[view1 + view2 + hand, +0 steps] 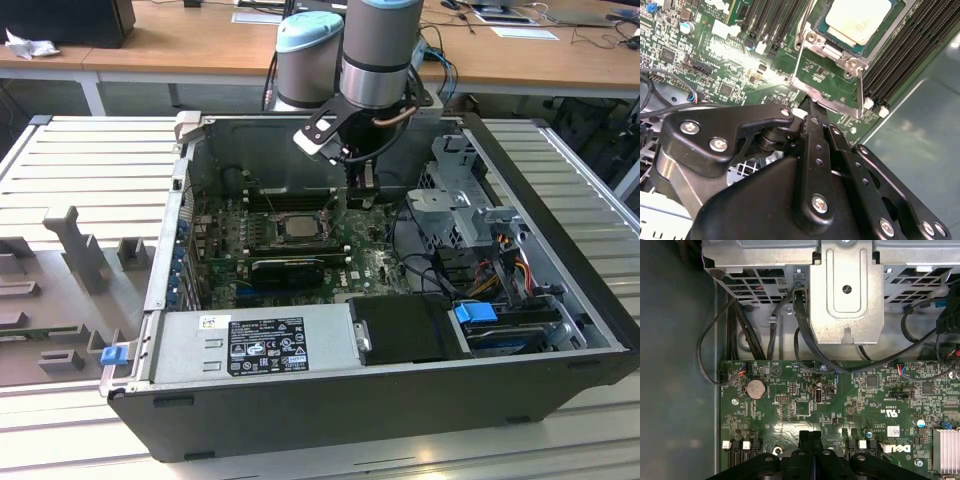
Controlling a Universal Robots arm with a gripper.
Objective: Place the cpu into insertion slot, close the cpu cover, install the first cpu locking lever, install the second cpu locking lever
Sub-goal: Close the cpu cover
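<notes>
The cpu (pixel 857 20) (pixel 297 226) lies flat in the insertion slot (pixel 890 34), its pale metal top facing up. The cpu cover (pixel 826 95) is swung open away from the slot. Green board shows through its window. Two thin wire levers (pixel 798 60) run along the cover's sides. My gripper (pixel 812 106) is shut with nothing between its fingers, and its tips are right at the cover's free edge. I cannot tell whether they touch it. In the first wrist view the gripper (pixel 811 436) has its black fingers pressed together over the motherboard (pixel 805 405). In the exterior view the gripper (pixel 362 190) hangs just to the exterior view's right of the slot.
Long black memory slots (pixel 910 55) flank the socket. A metal drive cage (pixel 465 205) and loose cables (pixel 500 260) fill the case on the exterior view's right. The power supply (pixel 255 345) lies along the near wall. An upright plugged-in board sits in front of the slot.
</notes>
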